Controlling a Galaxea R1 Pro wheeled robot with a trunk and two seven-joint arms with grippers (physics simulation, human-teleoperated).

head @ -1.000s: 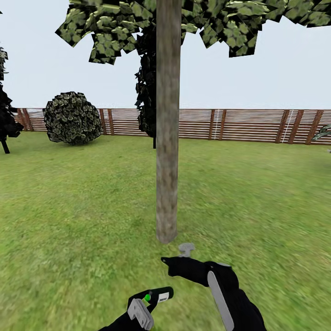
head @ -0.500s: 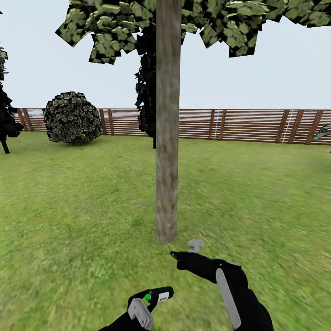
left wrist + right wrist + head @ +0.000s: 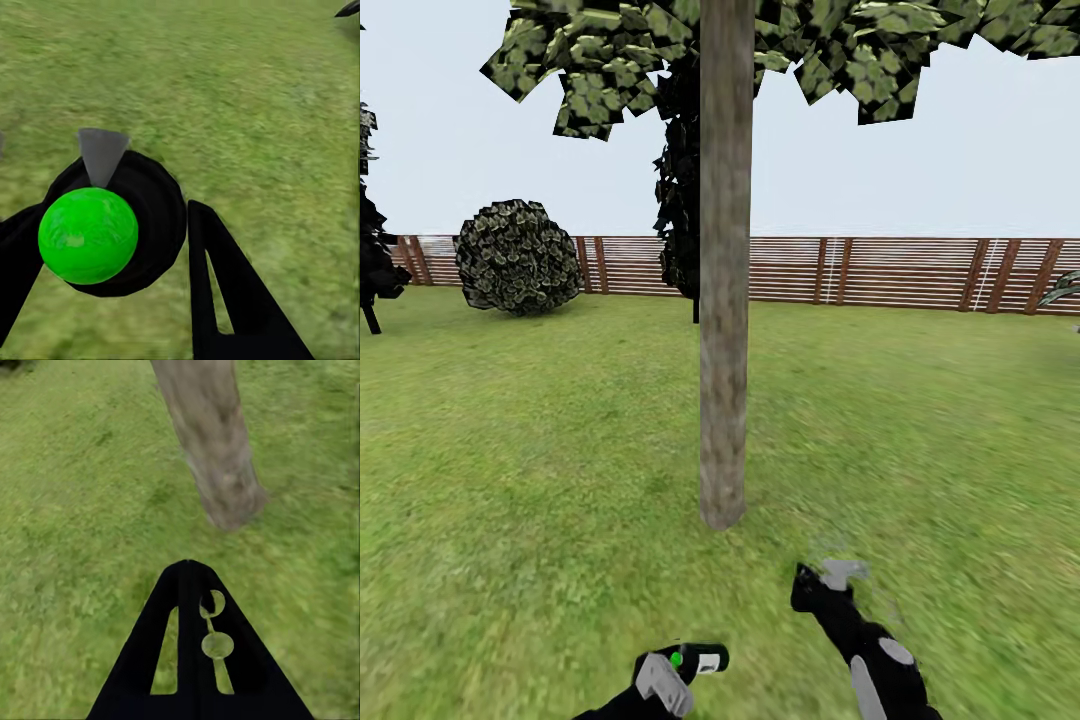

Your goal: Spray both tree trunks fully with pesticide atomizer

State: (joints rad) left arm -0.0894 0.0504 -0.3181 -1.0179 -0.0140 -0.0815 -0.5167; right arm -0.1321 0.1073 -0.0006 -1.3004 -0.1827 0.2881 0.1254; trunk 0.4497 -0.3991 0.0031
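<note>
One tree stands straight ahead, its thick grey-brown tree trunk rising from the lawn to a blocky green canopy. My left gripper is shut on the black pesticide atomizer, low at the head view's bottom edge, with a green dot and white mark on it. In the left wrist view the atomizer sits between the dark fingers. My right gripper is shut and empty over the grass, right of the trunk's base. The second tree and any pesticide are out of view.
Green lawn runs back to a brown slatted fence. A round bush stands at the back left. Dark thin-stemmed trees stand at the far left and behind the trunk. A palm frond pokes in at the right edge.
My right arm has swung right and back from the trunk's base, dropping lower in the picture. The left gripper with the atomizer has sunk slightly.
</note>
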